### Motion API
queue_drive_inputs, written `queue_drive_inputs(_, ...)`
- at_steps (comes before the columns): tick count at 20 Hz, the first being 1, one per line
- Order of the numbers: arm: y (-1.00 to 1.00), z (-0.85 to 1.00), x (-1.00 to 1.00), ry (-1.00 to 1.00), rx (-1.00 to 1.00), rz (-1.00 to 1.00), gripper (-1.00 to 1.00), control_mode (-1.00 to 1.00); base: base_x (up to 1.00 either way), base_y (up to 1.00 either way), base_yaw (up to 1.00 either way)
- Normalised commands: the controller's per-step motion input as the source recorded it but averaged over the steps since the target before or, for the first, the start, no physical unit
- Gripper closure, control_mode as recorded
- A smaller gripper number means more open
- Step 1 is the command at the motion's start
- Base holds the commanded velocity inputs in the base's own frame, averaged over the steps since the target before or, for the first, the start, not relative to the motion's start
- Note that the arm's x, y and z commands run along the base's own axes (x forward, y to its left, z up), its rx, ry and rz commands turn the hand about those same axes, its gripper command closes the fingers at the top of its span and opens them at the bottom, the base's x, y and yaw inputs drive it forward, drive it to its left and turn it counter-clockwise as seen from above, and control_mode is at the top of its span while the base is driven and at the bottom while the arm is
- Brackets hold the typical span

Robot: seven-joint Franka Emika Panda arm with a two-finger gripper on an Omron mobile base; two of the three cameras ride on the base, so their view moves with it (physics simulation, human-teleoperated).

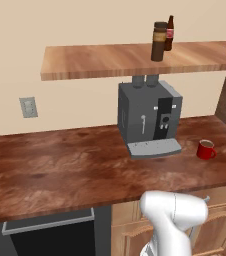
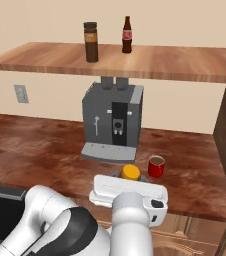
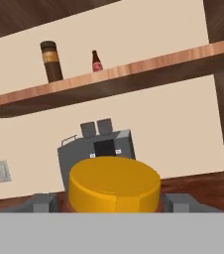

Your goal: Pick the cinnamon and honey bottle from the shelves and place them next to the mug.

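Claw (image 2: 130,181) clamped on honey bottle (image 3: 114,184), held up in front of counter (image 1: 60,165), still short of mug (image 2: 156,166). Honey still being carried; cinnamon (image 2: 90,42) on shelves (image 2: 185,62), yet to fetch.

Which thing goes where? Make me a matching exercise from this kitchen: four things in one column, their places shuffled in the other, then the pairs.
Things:
1. cinnamon
2. honey bottle
3. mug
4. coffee machine

Places:
A. on the counter, right of the machine's tray
B. on the shelf
C. in the gripper, between its two fingers
D. on the counter, at the wall under the shelf

Pairs: 1-B, 2-C, 3-A, 4-D
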Motion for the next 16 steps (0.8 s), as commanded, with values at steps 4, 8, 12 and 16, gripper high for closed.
queue_drive_inputs(4,0.01,-0.4,0.46,-0.11,0.0,0.0,1.0,-1.0,0.0,0.0,0.0)
queue_drive_inputs(8,0.0,-0.48,0.41,-0.11,-0.03,0.0,1.0,-1.0,0.0,0.0,0.0)
queue_drive_inputs(12,-0.01,-0.56,0.31,-0.09,-0.04,0.0,1.0,-1.0,0.0,0.0,0.0)
queue_drive_inputs(16,-0.06,-0.44,0.49,-0.07,-0.02,0.0,1.0,-1.0,0.0,0.0,0.0)
